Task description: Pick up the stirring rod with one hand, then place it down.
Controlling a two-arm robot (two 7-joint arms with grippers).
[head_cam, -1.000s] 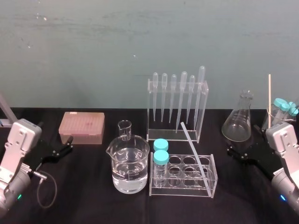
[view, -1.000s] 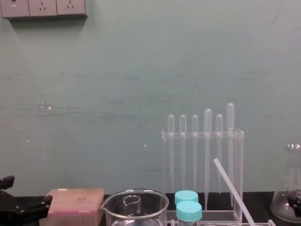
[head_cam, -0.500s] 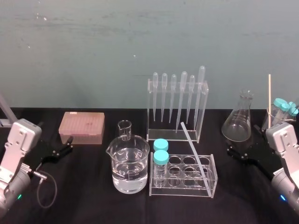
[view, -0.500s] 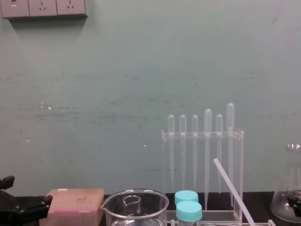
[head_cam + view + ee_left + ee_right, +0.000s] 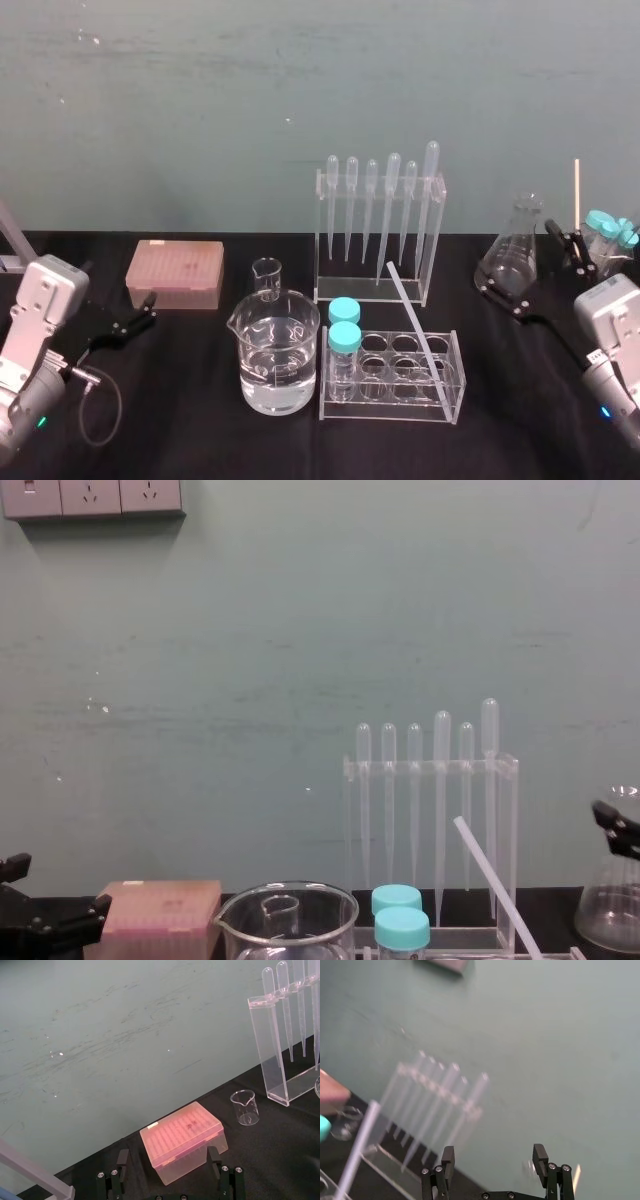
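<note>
Comparing with a second ago, spotting just one real change: right gripper [image 5: 493, 1148] up off the black worktop [image 5: 200, 435] and further forward, now around the conical flask [image 5: 510, 258]. Jaws spread wide with nothing held, and one of its fingers [image 5: 610, 825] pokes into the chest view at the right edge, just beside the flask. Left gripper [image 5: 168, 1155] same as before, parked low on the left near the pink tip box [image 5: 175, 272], jaws also wide and empty. No movement from the stirring rod [image 5: 415, 320] either: leaning at a slant in the clear tube rack [image 5: 395, 412], lower end down inside the rack toward its right side, upper end tipped back toward the pipette stand [image 5: 437, 240], well apart from both grippers. Counting the rest: one rod, six pipettes [image 5: 393, 190] hanging bulb-up in the stand, two teal-capped vials [image 5: 344, 338] standing at the left end of the rack, two beakers, meaning a big beaker [image 5: 275, 350] with clear liquid and a little beaker [image 5: 267, 278] just behind it, plus one flask and one tip box. Far right, a bunch of teal-capped tubes [image 5: 605, 225] with one thin wooden stick [image 5: 577, 195] standing up beside them; can't get a proper count on those tubes.
</note>
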